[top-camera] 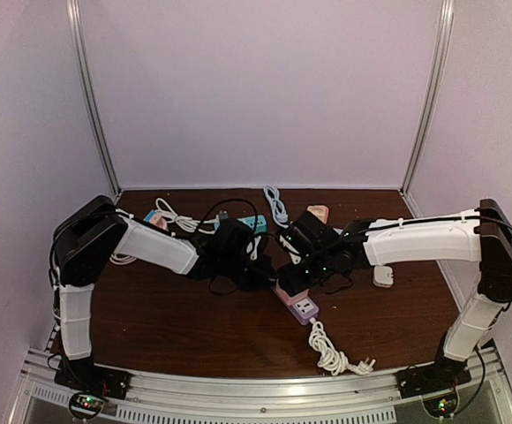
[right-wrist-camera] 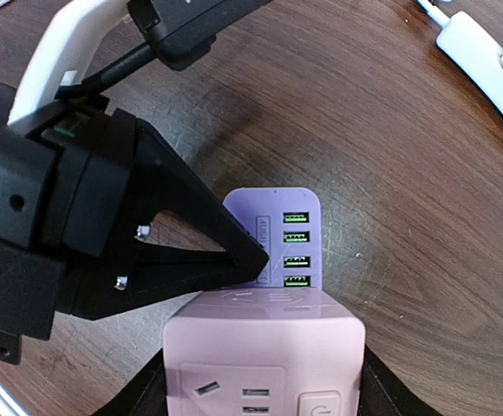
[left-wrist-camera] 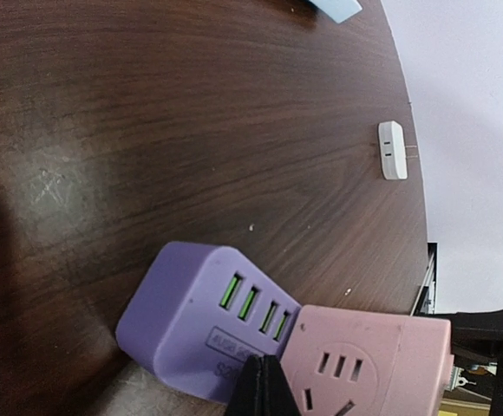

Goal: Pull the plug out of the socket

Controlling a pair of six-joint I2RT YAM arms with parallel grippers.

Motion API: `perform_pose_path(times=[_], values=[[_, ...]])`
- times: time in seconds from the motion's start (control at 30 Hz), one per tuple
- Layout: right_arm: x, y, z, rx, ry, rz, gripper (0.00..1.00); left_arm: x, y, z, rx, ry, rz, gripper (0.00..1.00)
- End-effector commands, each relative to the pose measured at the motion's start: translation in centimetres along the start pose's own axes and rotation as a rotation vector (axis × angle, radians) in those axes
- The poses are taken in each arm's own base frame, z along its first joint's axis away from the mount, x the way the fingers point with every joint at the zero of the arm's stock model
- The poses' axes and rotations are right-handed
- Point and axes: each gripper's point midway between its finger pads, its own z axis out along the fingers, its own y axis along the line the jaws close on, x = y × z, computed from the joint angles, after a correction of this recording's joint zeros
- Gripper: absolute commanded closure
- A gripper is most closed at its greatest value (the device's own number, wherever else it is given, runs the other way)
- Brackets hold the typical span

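The purple socket block [right-wrist-camera: 273, 204], with 4 green USB ports on its face, sits under the pink plug block [right-wrist-camera: 264, 347]. The purple block lies flat on the dark wooden table [top-camera: 194, 327] near its middle, between the 2 arms. The right gripper [right-wrist-camera: 264, 394] reaches over the pink plug block with its fingers [right-wrist-camera: 388, 386] partly spread, 1 pressed to each long side, so it has that block clamped. The left gripper [right-wrist-camera: 253, 260] is fully closed, its jaws meeting in a point with nothing between them. That point rests on the top face of the purple socket block, right at the seam with the pink one. A white adapter [left-wrist-camera: 393, 150] lies well apart towards the table's right edge, and a coiled white cable [top-camera: 329, 352] lies near the front edge, just beside the purple end
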Motion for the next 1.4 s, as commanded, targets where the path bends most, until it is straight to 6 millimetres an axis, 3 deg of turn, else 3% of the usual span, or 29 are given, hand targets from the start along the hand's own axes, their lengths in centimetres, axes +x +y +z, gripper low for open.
perform_pose_path(times=[0.0,0.13,0.37,0.57,1.0,1.37], values=[[-3.2,1.1,-0.9,-0.068,-0.133,0.071,0.72,2.9,2.9,1.3,-0.082,0.077,-0.069,1.00],[-3.2,0.8,-1.0,-0.053,-0.144,0.083,0.73,3.3,4.3,1.7,-0.145,0.101,-0.061,1.00],[-5.1,-0.5,-2.9,0.018,-0.183,0.077,0.72,6.7,8.2,1.0,-0.287,0.238,-0.037,1.00],[-5.8,-0.1,-3.5,-0.002,-0.208,0.083,0.72,8.0,9.8,0.9,-0.335,0.277,-0.045,1.00],[-5.1,0.7,-4.0,0.089,-0.206,-0.006,0.73,10.6,12.0,0.6,-0.389,0.337,-0.058,1.00],[-5.5,2.8,-5.2,0.035,-0.242,-0.079,0.74,11.0,12.6,0.5,-0.414,0.351,-0.057,1.00]])
